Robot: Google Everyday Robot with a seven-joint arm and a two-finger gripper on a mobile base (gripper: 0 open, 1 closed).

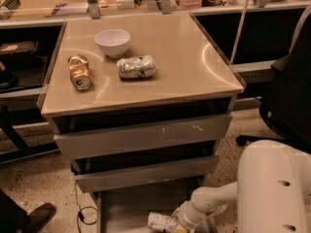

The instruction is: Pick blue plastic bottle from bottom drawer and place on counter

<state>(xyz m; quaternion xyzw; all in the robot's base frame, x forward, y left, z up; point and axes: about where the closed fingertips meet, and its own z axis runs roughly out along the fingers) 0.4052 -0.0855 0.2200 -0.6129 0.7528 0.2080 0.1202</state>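
The blue plastic bottle (161,222) is held on its side just off the floor of the open bottom drawer (124,205), at the lower edge of the camera view. My gripper (176,223) is down in the drawer at the bottle's right end and is shut on it. My white arm reaches in from the lower right. The beige counter (189,57) is the top of the grey cabinet above.
On the counter stand a white bowl (112,41), a dented gold can (79,72) and a crushed silver-green can (136,67). Two upper drawers (146,135) stick out over the bottom one. A black chair (291,96) stands right. A shoe (34,217) is lower left.
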